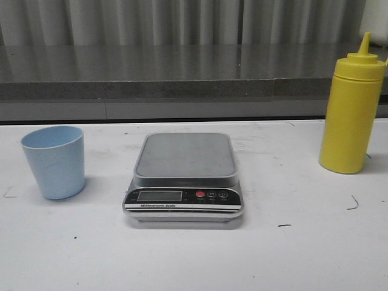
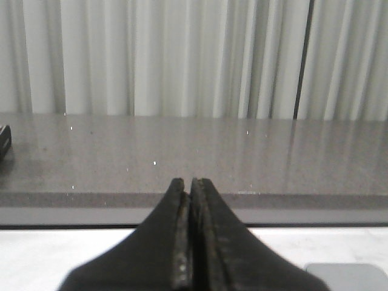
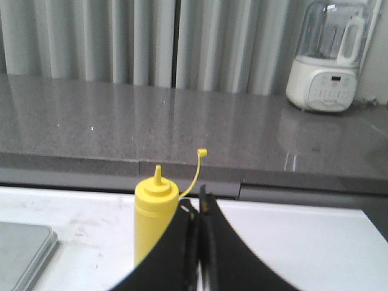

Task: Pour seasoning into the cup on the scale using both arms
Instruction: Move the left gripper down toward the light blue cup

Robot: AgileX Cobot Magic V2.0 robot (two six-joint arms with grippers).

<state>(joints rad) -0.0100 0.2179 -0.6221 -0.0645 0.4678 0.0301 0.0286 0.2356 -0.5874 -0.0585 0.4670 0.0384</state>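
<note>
The seasoning (image 1: pixel 352 115) stood at three o'clock of the bare scale (image 1: pixel 184 176), the cup (image 1: pixel 54 161) at nine; nothing was begun, and the left gripper (image 2: pixel 189 188) and right gripper (image 3: pixel 200 203) were both closed, empty.

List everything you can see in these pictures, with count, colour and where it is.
cup: one, light blue, upright on table left of scale
scale: one, silver platform, black panel, table centre, nothing on it
bottle: one, yellow, upright on table right of scale, tip cover off
table: one, white
counter: one, grey, behind table
appliance: one, white, on counter
left gripper: one, black, shut, empty
right gripper: one, black, shut, empty, near bottle
</note>
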